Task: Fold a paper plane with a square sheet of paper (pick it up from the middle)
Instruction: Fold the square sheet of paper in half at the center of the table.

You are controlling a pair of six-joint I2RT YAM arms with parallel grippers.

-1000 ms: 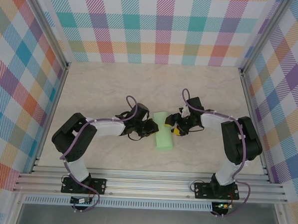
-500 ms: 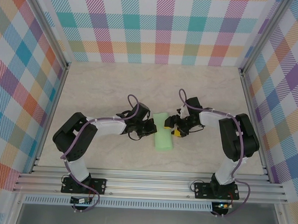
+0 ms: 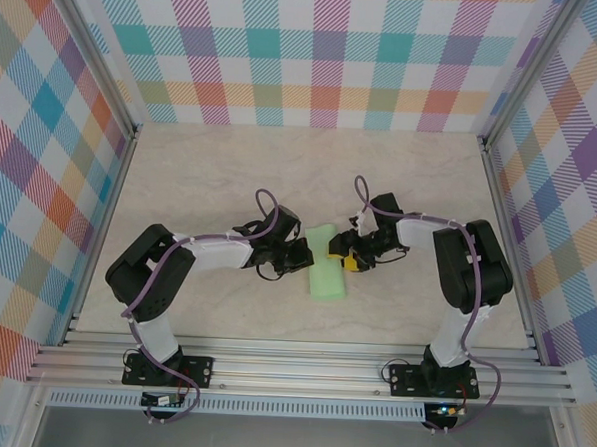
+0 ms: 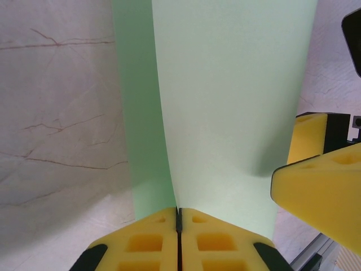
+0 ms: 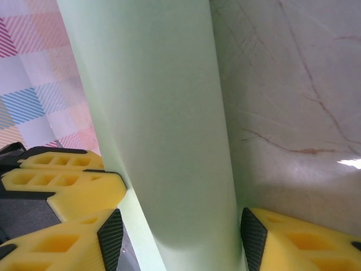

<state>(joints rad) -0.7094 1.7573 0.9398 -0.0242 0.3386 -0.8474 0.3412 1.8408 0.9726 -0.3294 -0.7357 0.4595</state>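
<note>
The square sheet of paper [image 3: 326, 272], pale green, is bent over into a long loose roll at the middle of the table. My left gripper [image 3: 303, 255] is at its left side, shut on the sheet's edge; in the left wrist view the yellow fingertips [image 4: 152, 243] meet with the paper [image 4: 231, 101] pinched in their seam, left gripper [image 4: 179, 223]. My right gripper [image 3: 345, 256] is on the roll's right side, open. In the right wrist view its two pads straddle the rounded bend of the paper [image 5: 163, 113], right gripper [image 5: 180, 240]. No paper plane shape shows.
The marbled table [image 3: 231, 170] is ringed by checked walls and aluminium rails [image 3: 301, 369] at the near edge. The two grippers are close together across the paper; the right one's yellow finger [image 4: 318, 189] shows in the left wrist view.
My right gripper has slid a little left, further over the paper's bend, and its jaws have narrowed slightly. The left gripper stays pinched on the edge; the paper shifted slightly left.
</note>
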